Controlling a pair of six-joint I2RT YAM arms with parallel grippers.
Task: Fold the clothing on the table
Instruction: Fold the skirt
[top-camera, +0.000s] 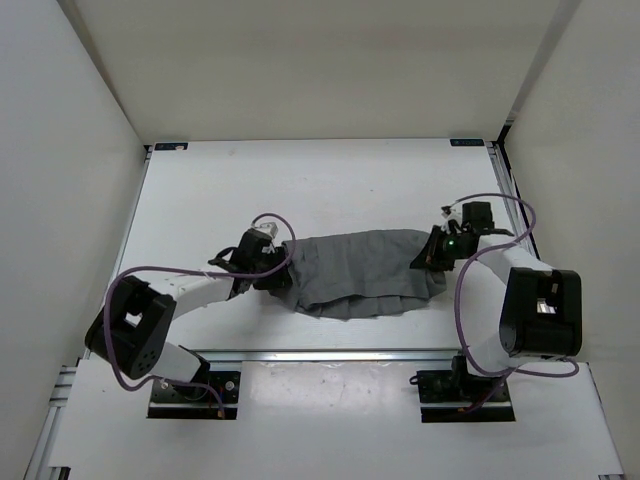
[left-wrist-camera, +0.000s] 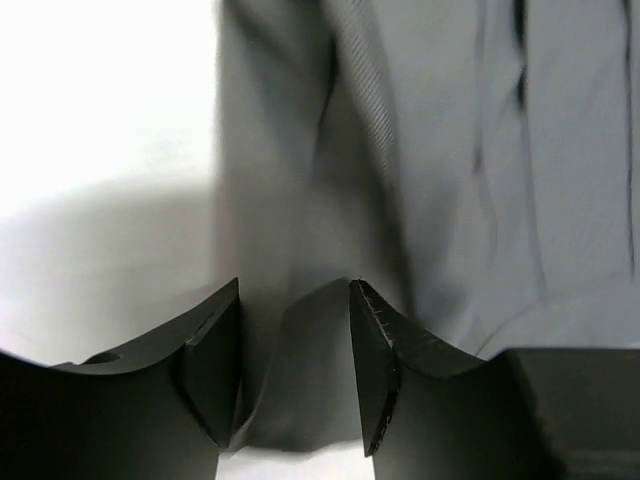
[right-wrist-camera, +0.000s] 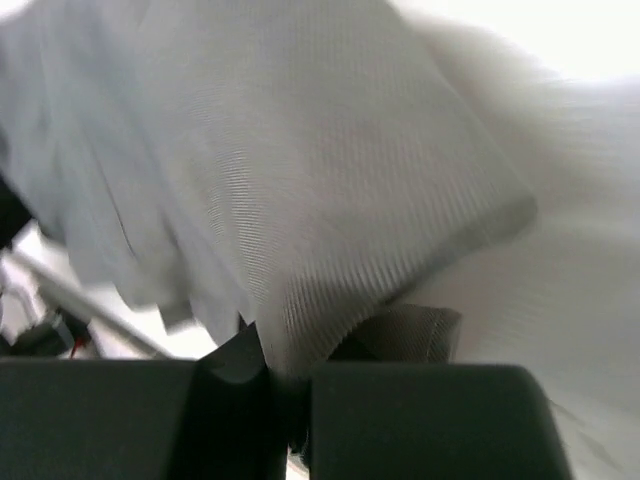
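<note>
Gripping stage: your right gripper (right-wrist-camera: 282, 375) was clamped on the dark grey pleated clothing (top-camera: 360, 270); left gripper (left-wrist-camera: 293, 335) stood half-open astride its edge, likely needing closure next.

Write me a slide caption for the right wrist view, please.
Right pincer shut on a bunched edge of the grey pleated garment, with the white table beyond.

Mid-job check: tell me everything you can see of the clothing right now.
The clothing is a dark grey, soft, finely woven garment with pleats, lying spread sideways and rumpled on the white table. The right gripper is shut on its right edge, pinching a fold; the left gripper straddles its left edge, jaws apart.
</note>
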